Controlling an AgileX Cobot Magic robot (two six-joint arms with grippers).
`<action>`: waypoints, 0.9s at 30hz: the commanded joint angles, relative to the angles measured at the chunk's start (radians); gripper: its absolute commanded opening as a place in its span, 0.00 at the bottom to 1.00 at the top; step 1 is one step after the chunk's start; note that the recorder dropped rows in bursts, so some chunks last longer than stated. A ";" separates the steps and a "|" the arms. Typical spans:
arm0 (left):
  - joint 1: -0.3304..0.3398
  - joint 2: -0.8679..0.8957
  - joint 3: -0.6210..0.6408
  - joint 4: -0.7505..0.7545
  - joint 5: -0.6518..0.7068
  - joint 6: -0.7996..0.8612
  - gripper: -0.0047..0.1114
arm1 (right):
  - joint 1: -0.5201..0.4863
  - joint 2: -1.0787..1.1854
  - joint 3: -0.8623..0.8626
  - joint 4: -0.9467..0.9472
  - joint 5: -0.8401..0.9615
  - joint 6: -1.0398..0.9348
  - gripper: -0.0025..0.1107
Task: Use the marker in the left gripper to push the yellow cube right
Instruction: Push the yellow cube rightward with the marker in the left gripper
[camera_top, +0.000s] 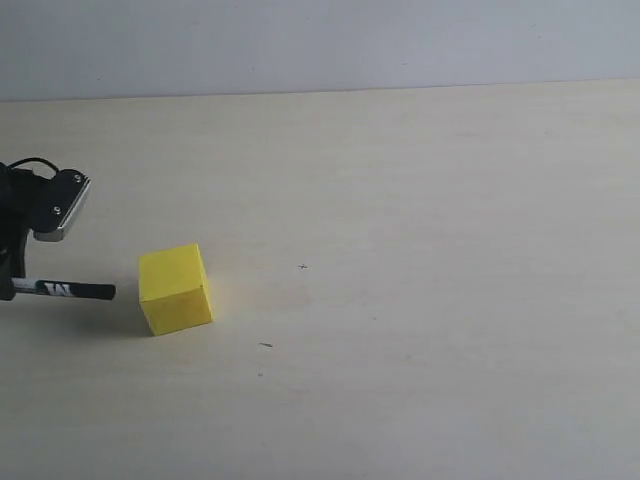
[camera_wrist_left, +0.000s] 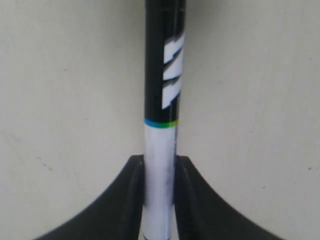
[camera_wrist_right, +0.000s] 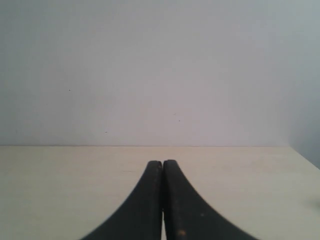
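Here the left pincer, clamped on the marker, holds its tip just left of the yellow cube, untouched; next: close the gap, push right.

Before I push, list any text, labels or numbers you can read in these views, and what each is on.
On the marker: white slanted lettering on its black half, blurred in the left wrist view and too small in the exterior view; unreadable.
On the yellow cube: no markings.
On the table: no text, only tiny dark specks.
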 joint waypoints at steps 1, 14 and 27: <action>-0.009 -0.008 -0.001 -0.078 0.030 -0.128 0.04 | -0.007 -0.006 0.004 -0.002 -0.001 -0.001 0.02; -0.165 -0.008 -0.001 -0.161 0.004 -0.174 0.04 | -0.007 -0.006 0.004 -0.002 -0.001 -0.001 0.02; -0.229 0.001 -0.001 -0.140 -0.068 -0.290 0.04 | -0.007 -0.006 0.004 -0.002 -0.001 -0.001 0.02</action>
